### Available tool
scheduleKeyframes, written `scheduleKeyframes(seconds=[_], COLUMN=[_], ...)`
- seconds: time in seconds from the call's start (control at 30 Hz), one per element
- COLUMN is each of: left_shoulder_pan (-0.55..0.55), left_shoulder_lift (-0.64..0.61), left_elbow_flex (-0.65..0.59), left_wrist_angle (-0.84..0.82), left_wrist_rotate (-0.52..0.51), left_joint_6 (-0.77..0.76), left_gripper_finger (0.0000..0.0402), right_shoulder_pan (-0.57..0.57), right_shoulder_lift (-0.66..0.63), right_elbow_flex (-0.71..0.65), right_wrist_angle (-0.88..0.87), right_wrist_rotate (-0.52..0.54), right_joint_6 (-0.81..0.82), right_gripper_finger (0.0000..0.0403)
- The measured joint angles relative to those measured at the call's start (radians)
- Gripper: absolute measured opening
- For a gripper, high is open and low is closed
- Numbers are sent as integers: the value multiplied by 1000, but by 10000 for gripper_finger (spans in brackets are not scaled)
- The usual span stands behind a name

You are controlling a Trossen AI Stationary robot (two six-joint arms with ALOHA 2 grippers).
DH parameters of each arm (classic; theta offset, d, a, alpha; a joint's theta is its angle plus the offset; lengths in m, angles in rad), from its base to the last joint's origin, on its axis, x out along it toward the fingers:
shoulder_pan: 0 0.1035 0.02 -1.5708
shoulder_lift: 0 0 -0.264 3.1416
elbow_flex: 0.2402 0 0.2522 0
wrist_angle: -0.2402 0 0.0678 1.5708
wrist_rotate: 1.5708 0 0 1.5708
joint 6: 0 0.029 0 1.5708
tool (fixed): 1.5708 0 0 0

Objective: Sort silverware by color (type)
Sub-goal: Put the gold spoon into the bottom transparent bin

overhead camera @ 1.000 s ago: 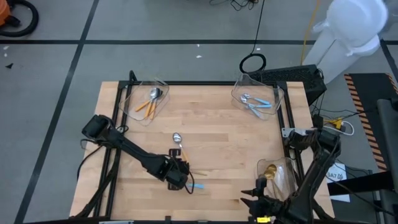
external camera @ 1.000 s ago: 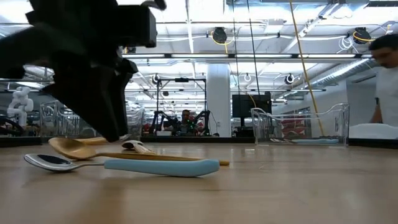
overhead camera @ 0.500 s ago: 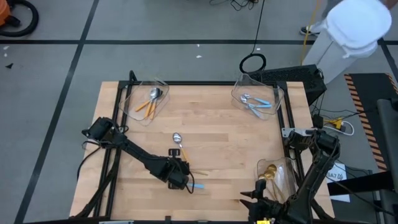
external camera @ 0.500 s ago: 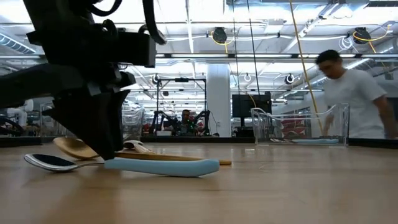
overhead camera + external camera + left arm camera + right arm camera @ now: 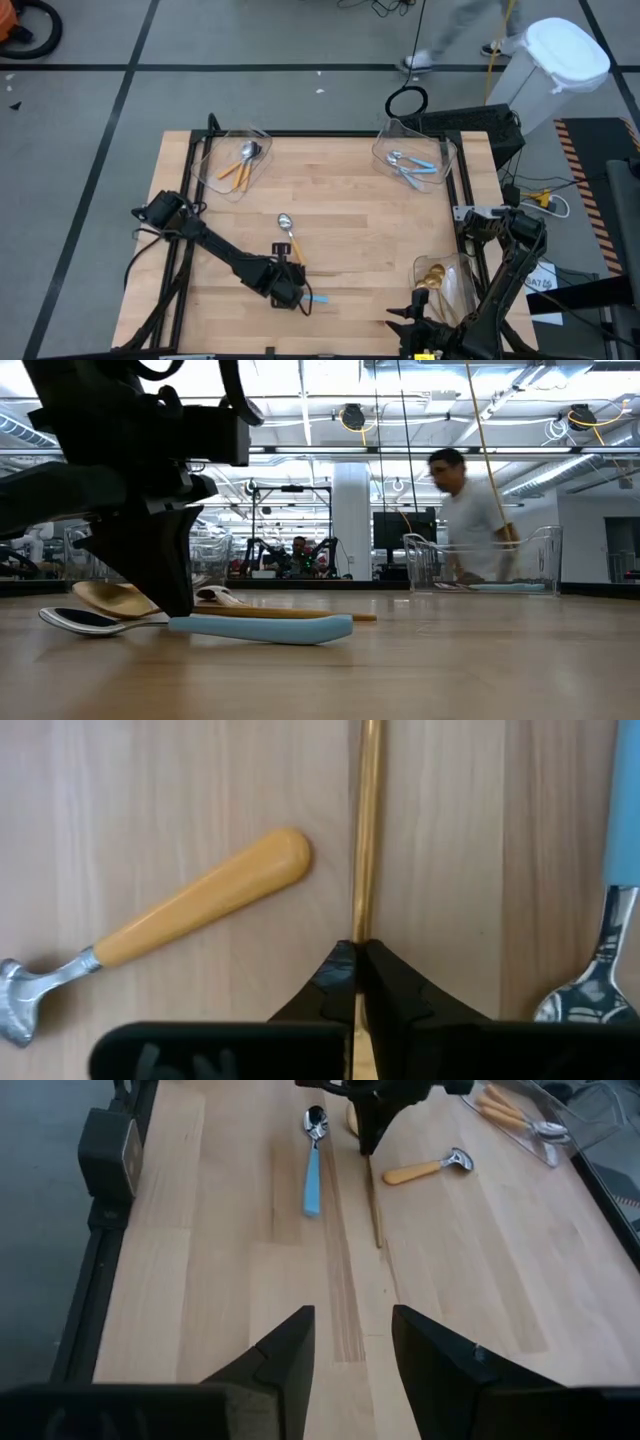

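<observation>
A wooden table carries 3 clear bins at its edges. The left arm reaches to the table's near middle, where its gripper has its fingers pinched shut on the thin handle of a gold spoon lying flat. Just beside it lie an orange spoon and a blue spoon. The right gripper waits at the near right corner, fingers apart and empty. A person stands beyond the table.
</observation>
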State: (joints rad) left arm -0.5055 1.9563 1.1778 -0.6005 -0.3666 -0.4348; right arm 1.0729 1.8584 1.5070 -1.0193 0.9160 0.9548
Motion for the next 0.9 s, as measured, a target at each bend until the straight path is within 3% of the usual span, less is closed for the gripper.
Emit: scheduleKeyframes(seconds=[0.5, 0.73, 0.9], left_shoulder_pan=[-17, -18, -14], left_shoulder_lift=[-18, -19, -18], left_elbow_flex=[201, 221, 221], left_wrist_angle=[-16, 61, 106], left_wrist_rotate=[-123, -133, -135], left_joint_6=[98, 145, 153], left_gripper_finger=[6, 6, 5], right_shoulder_pan=[-95, -157, -235], right_shoulder_lift=[0, 0, 0], right_elbow_flex=[0, 0, 0], right_wrist_angle=[10, 87, 116], right_wrist_rotate=[-5, -13, -84], right_joint_6=[-1, -105, -163], right_gripper_finger=[132, 139, 163])
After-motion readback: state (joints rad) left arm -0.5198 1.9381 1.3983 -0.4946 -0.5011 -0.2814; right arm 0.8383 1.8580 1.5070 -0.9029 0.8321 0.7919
